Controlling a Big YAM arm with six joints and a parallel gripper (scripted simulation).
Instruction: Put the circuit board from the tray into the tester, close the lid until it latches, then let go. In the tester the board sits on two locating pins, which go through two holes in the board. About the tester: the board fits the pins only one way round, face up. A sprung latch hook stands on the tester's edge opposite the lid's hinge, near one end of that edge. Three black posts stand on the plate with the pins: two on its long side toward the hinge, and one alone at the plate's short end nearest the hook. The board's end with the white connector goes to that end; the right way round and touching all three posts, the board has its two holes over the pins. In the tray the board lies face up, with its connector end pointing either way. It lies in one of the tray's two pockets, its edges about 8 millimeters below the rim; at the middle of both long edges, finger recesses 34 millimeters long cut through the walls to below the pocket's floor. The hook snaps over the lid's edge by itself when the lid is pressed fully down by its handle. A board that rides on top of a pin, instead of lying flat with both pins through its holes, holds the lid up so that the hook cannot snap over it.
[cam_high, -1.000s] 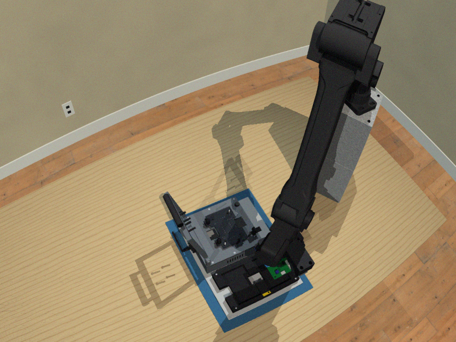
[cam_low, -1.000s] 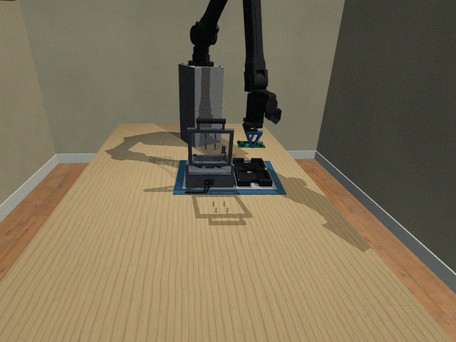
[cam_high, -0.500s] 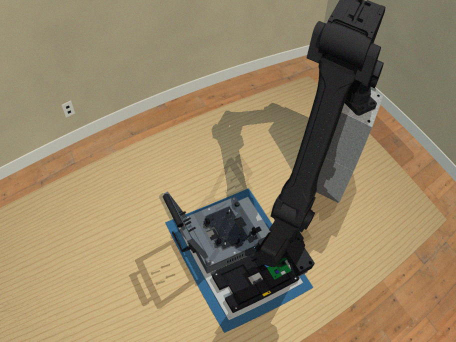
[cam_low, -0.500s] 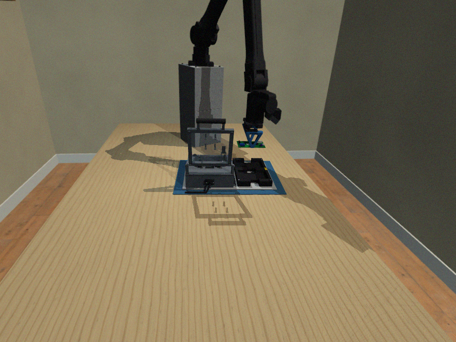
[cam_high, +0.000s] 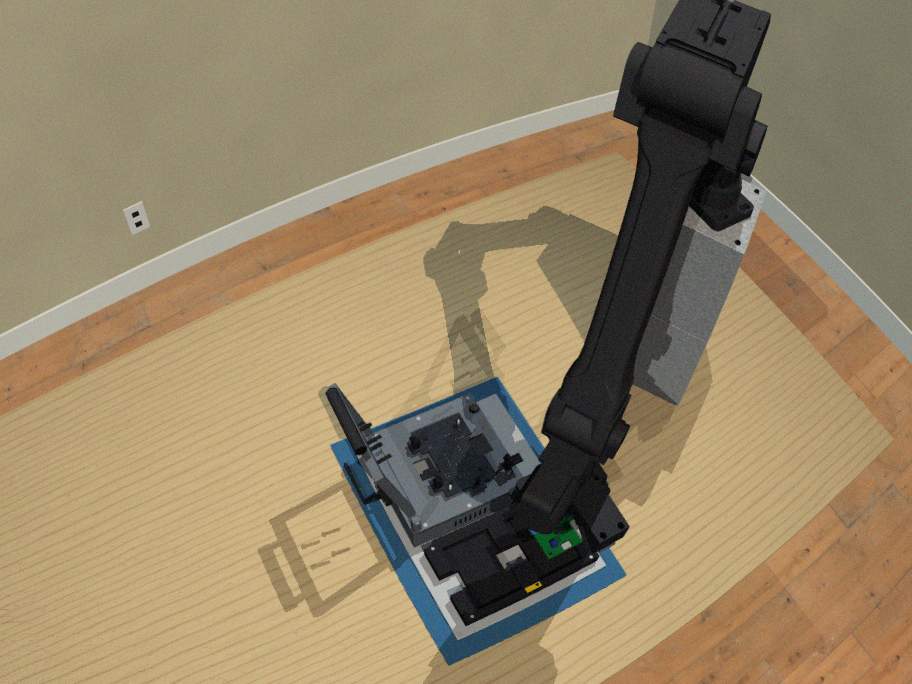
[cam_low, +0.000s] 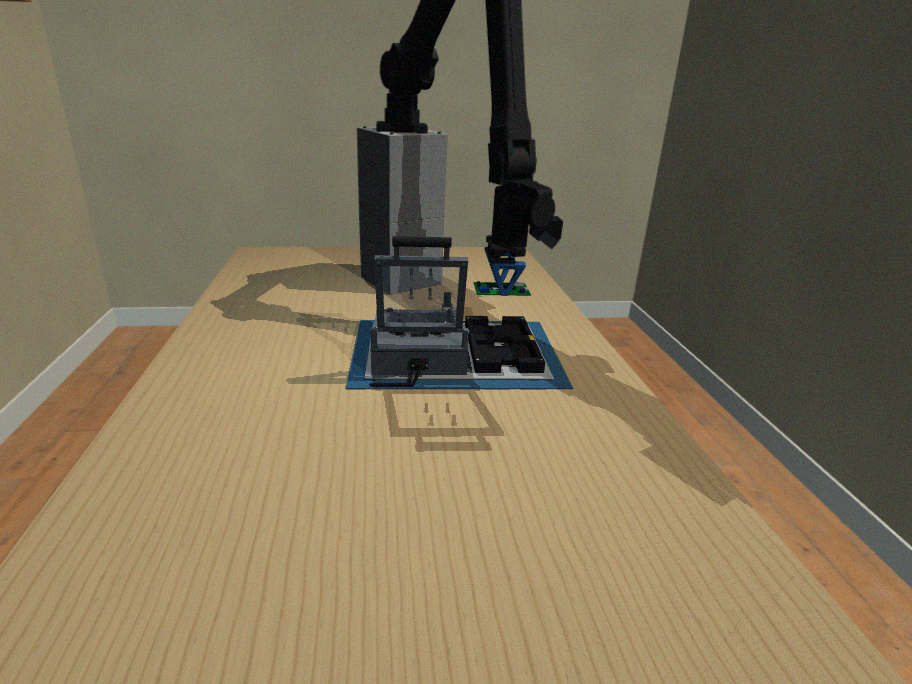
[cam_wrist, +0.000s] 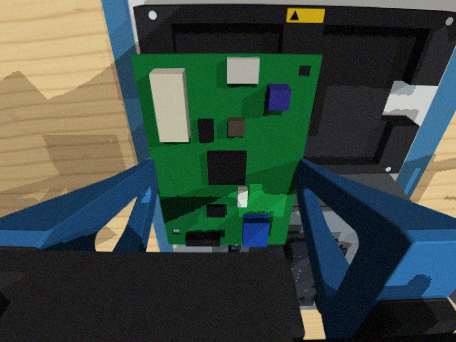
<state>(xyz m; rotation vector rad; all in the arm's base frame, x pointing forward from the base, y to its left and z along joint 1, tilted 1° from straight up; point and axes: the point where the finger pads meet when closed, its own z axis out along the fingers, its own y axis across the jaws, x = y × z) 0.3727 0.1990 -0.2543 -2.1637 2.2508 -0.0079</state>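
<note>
My gripper (cam_low: 505, 290) (cam_wrist: 226, 169) is shut on the long edges of the green circuit board (cam_high: 553, 542) (cam_low: 481, 288) (cam_wrist: 195, 167). The board hangs level and face up above the tray (cam_high: 482, 602) (cam_low: 531, 365) (cam_wrist: 225, 15). Its cream connector (cam_wrist: 170, 106) is at the upper left in the wrist view, at the end away from the gripper body. The tester (cam_high: 506, 418) (cam_low: 390, 362) has its lid (cam_high: 379, 471) (cam_low: 380, 294) standing open, with the handle (cam_high: 344, 419) (cam_low: 422, 241) on top. Two light pins (cam_high: 457, 421) (cam_high: 450, 486) show on its plate. The hook (cam_high: 510, 462) (cam_low: 447, 300) stands opposite the hinge.
Tester and tray stand side by side on a blue mat (cam_high: 442, 637) (cam_low: 460, 383) (cam_wrist: 117, 30). The raised lid is the tall obstacle on the hinge side. A black cable (cam_high: 358, 485) (cam_low: 394, 384) leaves the tester there. The arm's grey pedestal (cam_high: 692, 309) (cam_low: 379, 213) stands behind.
</note>
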